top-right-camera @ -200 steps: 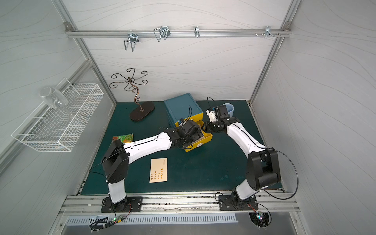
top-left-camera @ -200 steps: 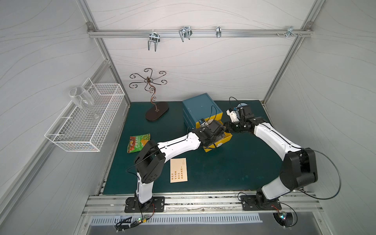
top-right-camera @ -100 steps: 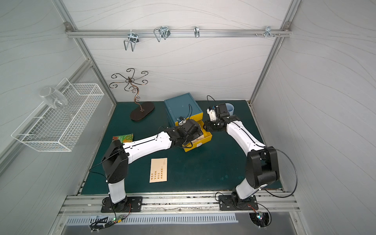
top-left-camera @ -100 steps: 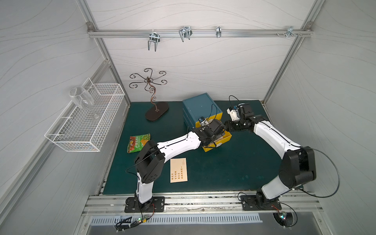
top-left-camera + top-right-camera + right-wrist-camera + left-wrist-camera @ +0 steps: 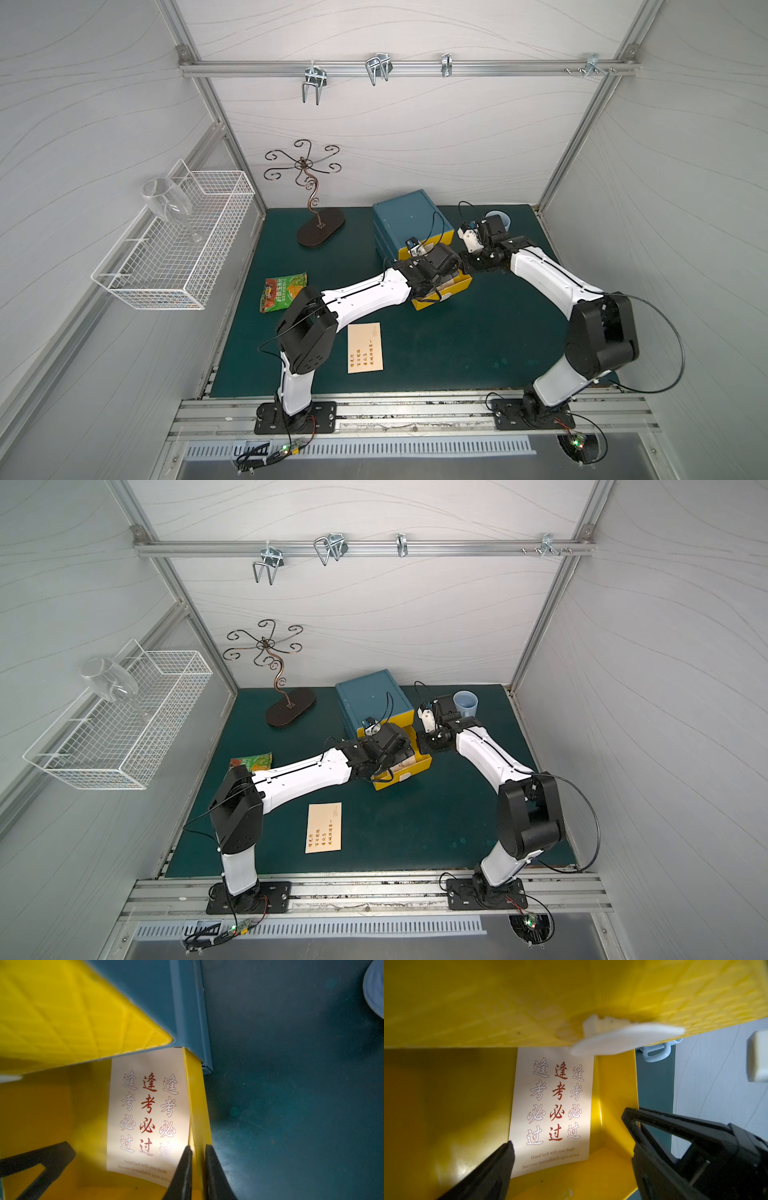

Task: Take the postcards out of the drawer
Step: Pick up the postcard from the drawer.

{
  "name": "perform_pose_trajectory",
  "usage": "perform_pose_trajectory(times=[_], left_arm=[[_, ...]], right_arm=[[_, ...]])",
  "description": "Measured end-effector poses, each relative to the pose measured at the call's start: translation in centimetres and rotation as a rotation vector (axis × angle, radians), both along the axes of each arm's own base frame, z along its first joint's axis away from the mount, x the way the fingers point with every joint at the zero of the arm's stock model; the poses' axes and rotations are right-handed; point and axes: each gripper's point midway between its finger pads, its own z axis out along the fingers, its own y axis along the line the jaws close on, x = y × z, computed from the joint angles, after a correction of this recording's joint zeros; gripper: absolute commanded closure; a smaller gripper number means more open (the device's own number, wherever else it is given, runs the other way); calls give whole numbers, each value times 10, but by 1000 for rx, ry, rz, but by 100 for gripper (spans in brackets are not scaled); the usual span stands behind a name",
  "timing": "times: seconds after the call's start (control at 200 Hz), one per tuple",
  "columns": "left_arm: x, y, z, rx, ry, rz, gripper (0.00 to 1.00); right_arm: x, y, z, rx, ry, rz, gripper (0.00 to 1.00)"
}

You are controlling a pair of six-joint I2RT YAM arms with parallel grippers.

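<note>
Step in hand: pickup of postcard from drawer. State: left gripper in drawer, jaws wide, empty. Card lies flat on floor beneath, between fingers, one long edge against side wall. Alongside, right gripper clamps that wall, steadying drawer. Nearer the arm bases than left gripper: second postcard on mat, already out. Next move likely: descend, lever card edge up, close.

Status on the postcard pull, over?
Left hand open over postcard in drawer. Right hand pinching drawer wall. Second postcard on mat. Upper drawer overhangs card's far end.
</note>
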Motion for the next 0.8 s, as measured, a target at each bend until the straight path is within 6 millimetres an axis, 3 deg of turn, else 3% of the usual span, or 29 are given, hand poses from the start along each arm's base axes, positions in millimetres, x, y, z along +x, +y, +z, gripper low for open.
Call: perform_pose_trajectory(times=[0.37,0.8], left_arm=[[2,3,0,7,-6,9,6],[2,3,0,10,-8,10,5]], right_arm=[[-8,-2,-4,-41,-7,36,92],[-17,-3,-3,-46,16,51,92]])
